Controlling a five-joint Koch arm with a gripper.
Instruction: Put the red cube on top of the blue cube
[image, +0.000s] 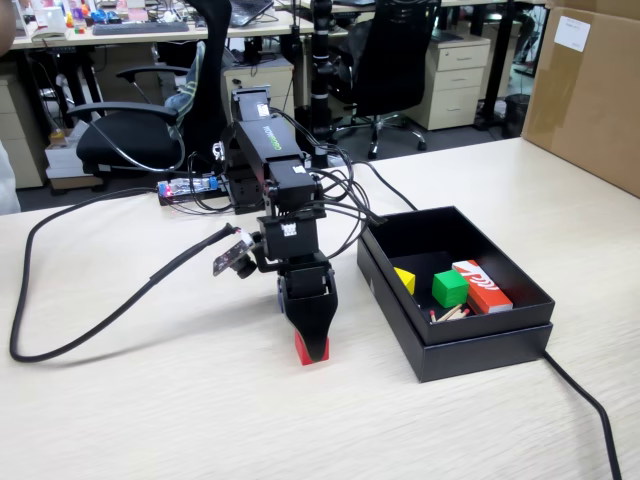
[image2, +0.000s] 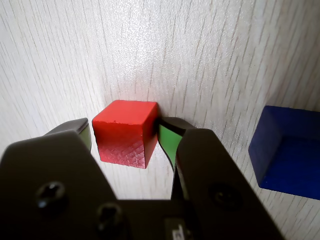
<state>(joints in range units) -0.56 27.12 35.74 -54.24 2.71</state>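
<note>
The red cube (image2: 125, 131) sits on the pale wooden table between my gripper's (image2: 127, 129) two jaws. The right green pad (image2: 167, 142) touches the cube's right face. A thin strip of table shows between the left pad and the cube. The jaws are open, close around the cube. In the fixed view the gripper (image: 311, 345) points straight down at the table, with the red cube (image: 312, 352) showing at its tips. The blue cube (image2: 287, 155) rests on the table to the right in the wrist view, apart from the gripper. It is hidden in the fixed view.
A black open box (image: 480, 345) stands right of the arm, holding a green cube (image: 449, 288), a yellow block (image: 405, 280) and an orange-red box with white markings (image: 482, 286). Cables (image: 120, 305) run across the table on the left. A cardboard box (image: 590, 90) stands at the back right.
</note>
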